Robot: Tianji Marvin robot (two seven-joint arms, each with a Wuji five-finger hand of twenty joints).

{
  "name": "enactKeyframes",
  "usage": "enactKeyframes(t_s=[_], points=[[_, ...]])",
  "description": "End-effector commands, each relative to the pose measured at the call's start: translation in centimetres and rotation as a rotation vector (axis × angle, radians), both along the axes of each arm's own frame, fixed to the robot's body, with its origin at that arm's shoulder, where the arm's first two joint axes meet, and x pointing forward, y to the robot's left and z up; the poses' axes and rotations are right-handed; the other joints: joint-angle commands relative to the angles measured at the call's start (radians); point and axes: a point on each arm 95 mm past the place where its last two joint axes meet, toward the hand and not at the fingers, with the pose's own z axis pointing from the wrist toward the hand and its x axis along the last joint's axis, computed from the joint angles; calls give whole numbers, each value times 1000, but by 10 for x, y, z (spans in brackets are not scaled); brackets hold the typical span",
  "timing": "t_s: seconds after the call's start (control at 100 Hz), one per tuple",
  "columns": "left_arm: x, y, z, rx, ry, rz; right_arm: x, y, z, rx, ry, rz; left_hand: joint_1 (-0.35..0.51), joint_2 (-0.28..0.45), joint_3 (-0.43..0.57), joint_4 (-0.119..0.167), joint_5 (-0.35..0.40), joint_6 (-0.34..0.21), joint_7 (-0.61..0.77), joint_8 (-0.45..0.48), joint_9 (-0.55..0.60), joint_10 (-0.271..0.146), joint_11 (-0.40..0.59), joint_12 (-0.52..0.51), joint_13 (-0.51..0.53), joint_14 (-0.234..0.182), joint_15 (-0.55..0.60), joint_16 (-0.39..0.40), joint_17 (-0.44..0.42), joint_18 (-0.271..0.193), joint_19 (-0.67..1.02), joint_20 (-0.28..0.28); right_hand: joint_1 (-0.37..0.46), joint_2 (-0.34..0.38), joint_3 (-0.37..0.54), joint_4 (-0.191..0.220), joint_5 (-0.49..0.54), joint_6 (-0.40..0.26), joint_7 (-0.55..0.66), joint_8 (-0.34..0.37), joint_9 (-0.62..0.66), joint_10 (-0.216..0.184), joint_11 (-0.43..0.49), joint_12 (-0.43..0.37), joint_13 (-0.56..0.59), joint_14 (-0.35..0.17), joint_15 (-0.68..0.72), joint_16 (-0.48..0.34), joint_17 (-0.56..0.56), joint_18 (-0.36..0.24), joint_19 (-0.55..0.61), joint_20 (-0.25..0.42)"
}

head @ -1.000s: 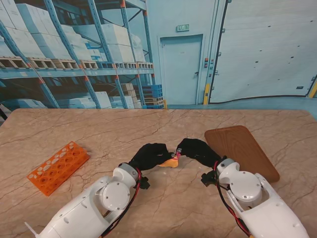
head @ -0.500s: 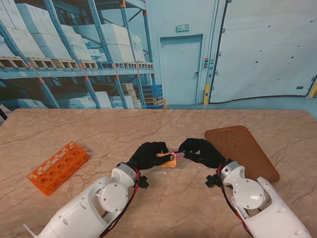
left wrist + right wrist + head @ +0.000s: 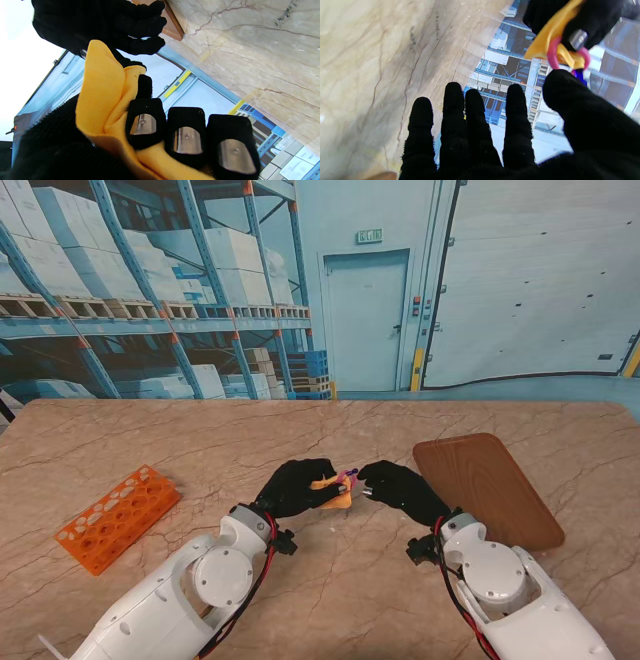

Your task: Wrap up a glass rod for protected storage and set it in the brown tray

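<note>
Your left hand (image 3: 295, 487) grips the yellow cloth (image 3: 334, 491) bundle, just left of the brown tray (image 3: 487, 485); the glass rod isn't visible, presumably inside. Your right hand (image 3: 398, 488), fingers spread, is close to the pink band (image 3: 553, 56). If the band slips, the wrap may unroll.

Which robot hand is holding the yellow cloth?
The left hand holds it, fingers curled around the yellow cloth. The right hand only reaches toward its end, where a pink band sits, fingers spread.
</note>
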Motion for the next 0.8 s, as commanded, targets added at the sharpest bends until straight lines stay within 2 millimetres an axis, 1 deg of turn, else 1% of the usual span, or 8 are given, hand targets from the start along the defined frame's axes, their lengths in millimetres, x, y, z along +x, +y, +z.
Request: enactKeyframes(t_s=[0.0, 0.26, 0.36, 0.43, 0.52, 0.6, 0.7, 0.79], points=[[-4, -3, 0, -12, 10, -12, 2, 10, 3, 1, 7, 19, 50, 30, -5, -3, -22, -31, -13, 2, 31, -71, 79, 4, 36, -25, 78, -3, 25, -57, 252, 25, -19, -27, 9, 18, -33, -52, 6, 13, -28, -12, -4, 8, -26, -23, -16, 13, -5, -21, -20, 27], [-6, -6, -2, -16, 29, -23, 9, 22, 6, 89, 74, 34, 55, 44, -21, -15, -24, -37, -10, 5, 31, -71, 79, 4, 35, -19, 81, -3, 25, -57, 252, 31, -15, -37, -6, 7, -34, -105, 30, 18, -43, -15, -6, 3, -35, -28, -16, 10, -10, -28, -22, 27], [-6, -6, -2, -14, 31, -24, 10, 25, 9, 115, 89, 43, 55, 44, -23, -15, -25, -36, -11, 5, 31, -71, 79, 4, 35, -19, 81, -4, 25, -57, 252, 32, -4, -32, 0, 8, 24, -116, 57, 25, -40, -14, -5, 3, -31, -28, -15, 10, -8, -30, -23, 27], [-6, -6, -2, -14, 33, -24, 11, 27, 10, 131, 97, 43, 56, 46, -25, -15, -27, -38, -12, 4, 31, -71, 79, 4, 35, -19, 82, -4, 25, -57, 252, 32, 72, -35, -29, -82, 59, -163, 208, -85, -25, -15, 3, 4, -24, -28, -9, 9, -4, -29, -21, 30], [-6, -7, -2, -12, 37, -22, 12, 29, 11, 137, 101, 40, 58, 54, -31, -19, -31, -40, -16, 3, 31, -71, 79, 4, 35, -19, 81, -5, 23, -55, 252, 28, 182, 37, -68, -90, 171, -190, 333, -134, 16, -19, 16, 6, -3, -27, 2, 10, 6, -27, -13, 29], [-5, -7, -2, -6, 43, -20, 11, 30, 12, 148, 109, 35, 78, 72, -65, -26, -38, -43, -25, 4, 21, -73, 66, 6, 35, -17, 67, -10, 21, -49, 252, -5, 224, 58, -75, -88, 219, -181, 364, -119, 33, -19, 19, 5, 4, -26, 6, 9, 7, -26, -8, 26], [-5, -7, -2, -1, 51, -19, 10, 31, 14, 151, 115, 36, 115, 117, -142, -30, -59, -50, -38, 12, -8, -62, 44, 38, 33, -12, 23, -10, 14, -27, 252, -92, 245, 68, -76, -90, 220, -178, 375, -93, 41, -21, 24, 6, 10, -28, 11, 9, 9, -27, -3, 25], [-4, -7, -2, 7, 61, -17, 9, 31, 14, 150, 119, 36, 157, 173, -234, -25, -95, -70, -46, 44, -60, -72, 11, 67, -30, 1, -46, 32, 0, 22, 228, -207, 261, 79, -77, -92, 217, -174, 377, -62, 47, -19, 27, 8, 11, -26, 12, 9, 8, -27, 0, 21]])
